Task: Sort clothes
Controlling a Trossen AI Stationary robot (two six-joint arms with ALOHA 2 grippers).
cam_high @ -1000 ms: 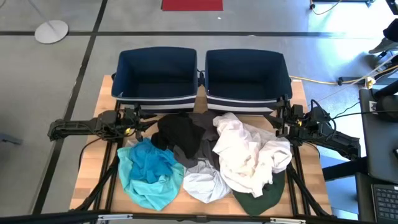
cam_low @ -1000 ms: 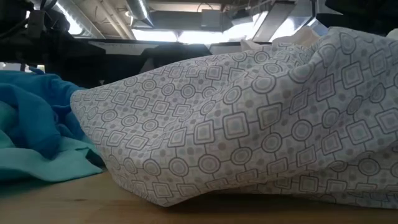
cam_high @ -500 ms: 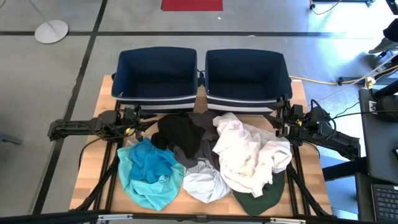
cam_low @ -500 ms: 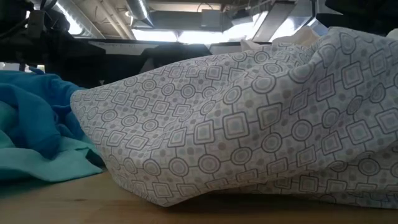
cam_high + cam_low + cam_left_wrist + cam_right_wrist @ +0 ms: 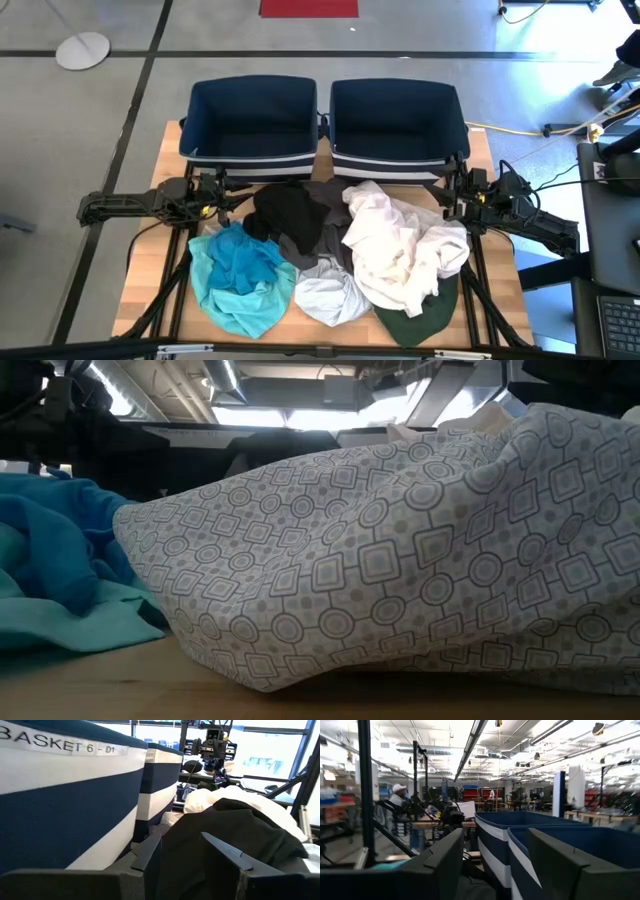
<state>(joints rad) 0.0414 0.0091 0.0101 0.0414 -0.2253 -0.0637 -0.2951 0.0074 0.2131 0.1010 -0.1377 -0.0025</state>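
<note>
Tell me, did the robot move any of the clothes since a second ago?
No, nothing visibly changed. The left gripper and right gripper wait open at the sides of the pile, holding nothing. The white shirt, turquoise shirt and black garment lie as before, and both navy bins stay empty.

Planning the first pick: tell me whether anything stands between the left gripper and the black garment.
Nothing visible does. The left gripper, jaws open, sits at the pile's left edge, and the black garment lies directly ahead of its fingers. The right gripper waits open at the pile's right edge.
</note>
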